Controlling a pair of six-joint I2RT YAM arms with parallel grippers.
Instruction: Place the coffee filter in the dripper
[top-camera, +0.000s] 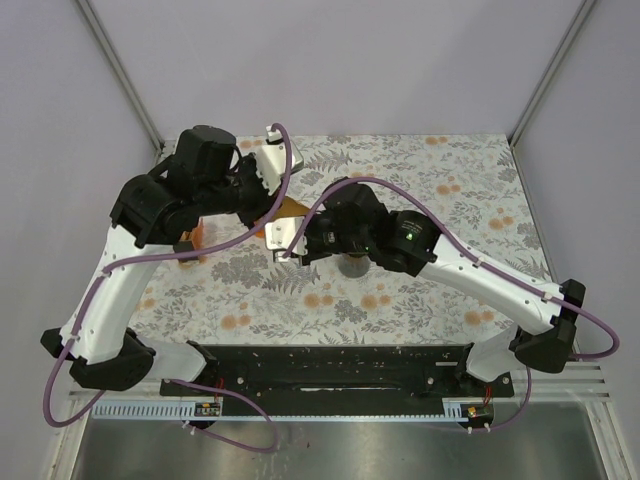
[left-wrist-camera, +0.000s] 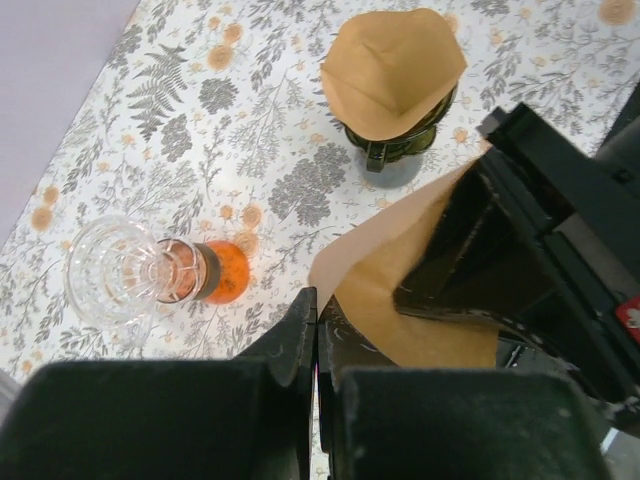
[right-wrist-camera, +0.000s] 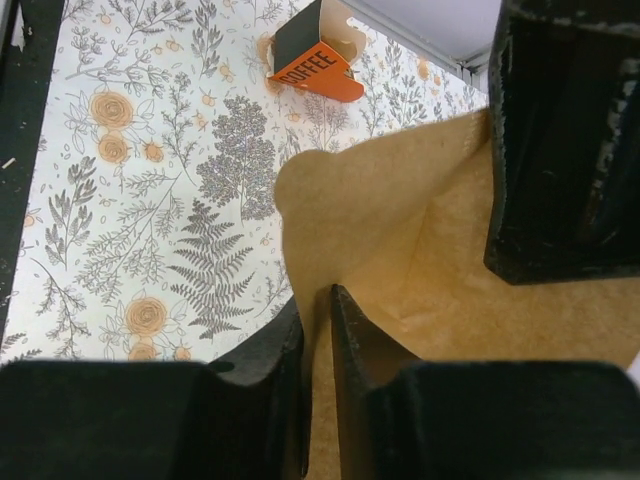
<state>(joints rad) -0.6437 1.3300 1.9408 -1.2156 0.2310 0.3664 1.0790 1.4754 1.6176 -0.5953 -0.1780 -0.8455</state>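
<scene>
- Left wrist view shows the coffee filter (left-wrist-camera: 365, 275), a brown paper, held up above the table (left-wrist-camera: 250, 130) between the two arms, so it is not yet in the dripper (left-wrist-camera: 395, 145)
- The right gripper (right-wrist-camera: 317, 300) is clenched on one edge of this paper: in the right wrist view the brown sheet passes between its two fingers, which are almost together. This grip is what keeps the paper off the table
- The left gripper (left-wrist-camera: 316, 300) has its fingers pressed together with no gap, and a corner of the paper comes right up to their tips. Whether the corner is really nipped there cannot be told
- If it is nipped, the reason is probably to pull the flat paper open into a cone, because folded flat it would not sit well in the cup
- The dripper stands further off on the table, apart from both grippers. A second brown paper (left-wrist-camera: 390, 70) already rests on its mouth and hides most of the green cup
- A glass flask (left-wrist-camera: 150, 275) with orange liquid is at the side, well apart from the dripper, so it does not block the way
- An orange box marked COFFEE (right-wrist-camera: 315, 65) is open on the table, likely where the papers come from
- The held paper must be carried over to the dripper, and the paper lying there could be in the way
</scene>
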